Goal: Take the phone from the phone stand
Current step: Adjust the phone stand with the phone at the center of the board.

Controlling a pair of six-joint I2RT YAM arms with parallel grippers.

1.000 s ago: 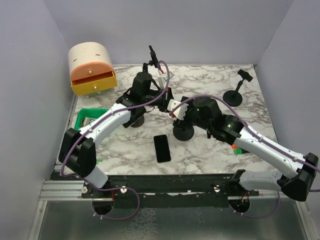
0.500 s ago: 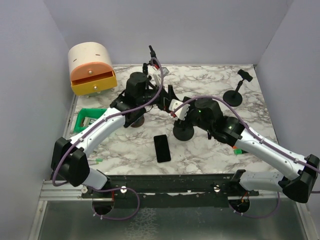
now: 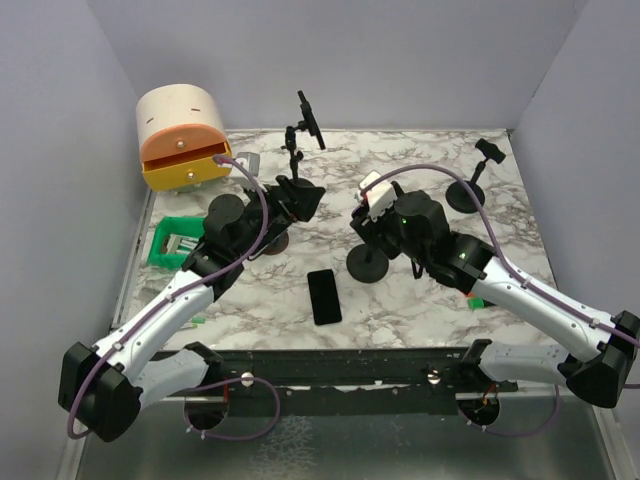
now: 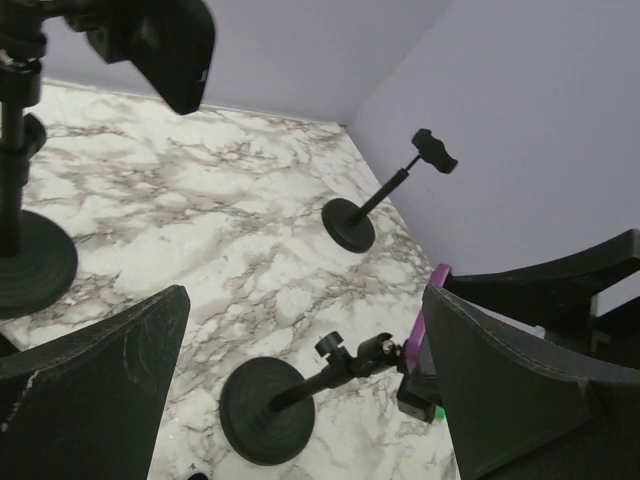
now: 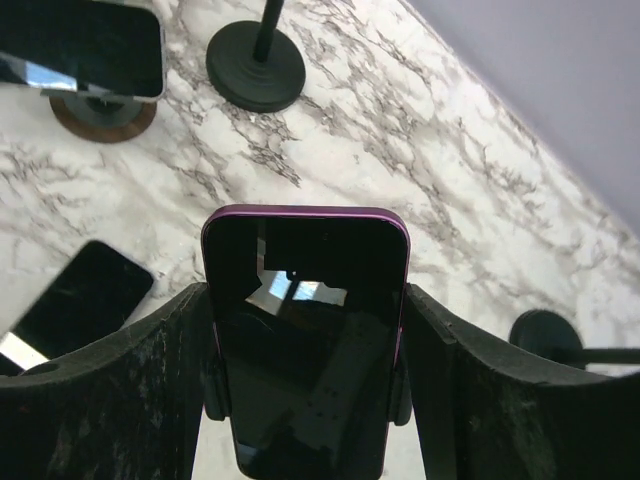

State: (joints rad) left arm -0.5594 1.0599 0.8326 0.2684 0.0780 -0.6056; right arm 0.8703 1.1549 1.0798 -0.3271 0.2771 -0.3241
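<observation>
A phone [image 5: 305,340] in a purple case stands upright between my right gripper's [image 5: 307,290] fingers, which press on its two long edges. The small black clamp arms of the phone stand [image 4: 265,410] still flank the phone's lower sides. From above, that stand's round black base [image 3: 367,263] sits mid-table under the right gripper [image 3: 375,200] and the phone [image 3: 373,187]. The left wrist view shows the stand's slanted arm running up to the purple phone edge [image 4: 418,335]. My left gripper [image 3: 300,195] is wide open, a little left of the stand, and empty [image 4: 305,300].
A black phone [image 3: 323,296] lies flat near the front edge. A second stand at the back holds another phone [image 3: 308,108]. An empty stand [image 3: 468,190] is at the back right. An orange-and-beige drawer box [image 3: 183,140] and a green basket [image 3: 175,240] sit on the left.
My left gripper has opened and its arm has pulled back to the left, away from the stand. The right gripper with the phone has stayed in about the same place.
</observation>
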